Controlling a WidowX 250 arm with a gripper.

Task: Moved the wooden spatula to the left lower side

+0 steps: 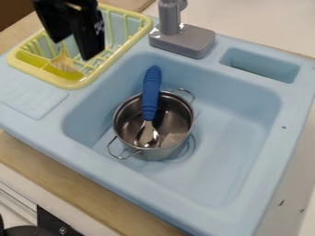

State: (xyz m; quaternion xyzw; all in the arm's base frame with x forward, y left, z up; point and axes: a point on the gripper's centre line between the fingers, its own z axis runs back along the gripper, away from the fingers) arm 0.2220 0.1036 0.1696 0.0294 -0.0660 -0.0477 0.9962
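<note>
My gripper hangs wide above yellow rack, wooden spatula lies in rack below it

pale blue toy sink, yellow dish rack at its upper left, metal pot down in the basin, chunky gray faucet up back
</note>
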